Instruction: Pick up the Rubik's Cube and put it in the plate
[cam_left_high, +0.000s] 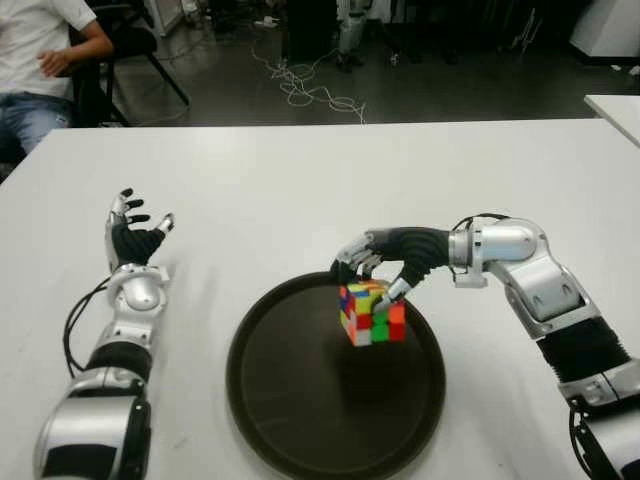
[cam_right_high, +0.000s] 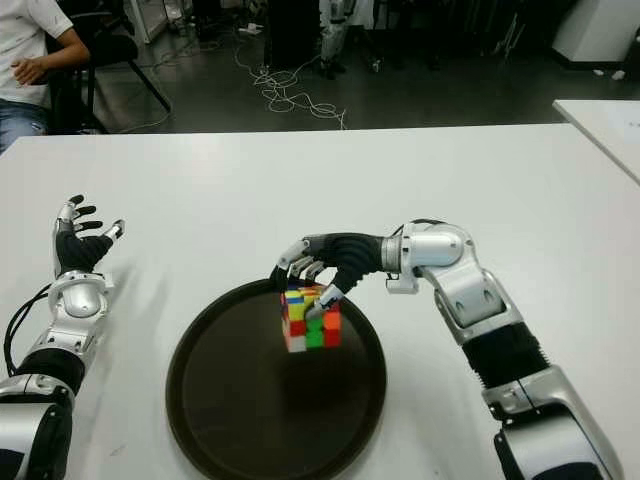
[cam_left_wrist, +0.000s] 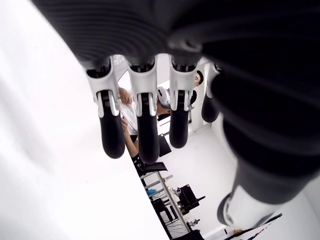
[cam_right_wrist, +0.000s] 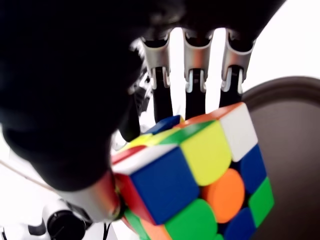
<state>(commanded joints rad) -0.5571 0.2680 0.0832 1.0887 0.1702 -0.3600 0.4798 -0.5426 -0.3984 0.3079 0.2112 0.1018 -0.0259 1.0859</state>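
The Rubik's Cube (cam_left_high: 372, 312) is a scrambled multicolour cube over the far part of the round dark brown plate (cam_left_high: 300, 400). My right hand (cam_left_high: 370, 275) reaches in from the right and is shut on it, with the fingers over its top and far side and the thumb on its near side. In the right wrist view the cube (cam_right_wrist: 200, 175) sits between thumb and fingers, with the plate rim (cam_right_wrist: 295, 100) behind. I cannot tell whether the cube touches the plate. My left hand (cam_left_high: 135, 235) shows open at the left, on the white table (cam_left_high: 300, 190), apart from the plate.
A seated person (cam_left_high: 40, 60) is beyond the table's far left corner. Cables (cam_left_high: 310, 90) lie on the floor behind the far edge. A second white table (cam_left_high: 615, 105) stands at the far right.
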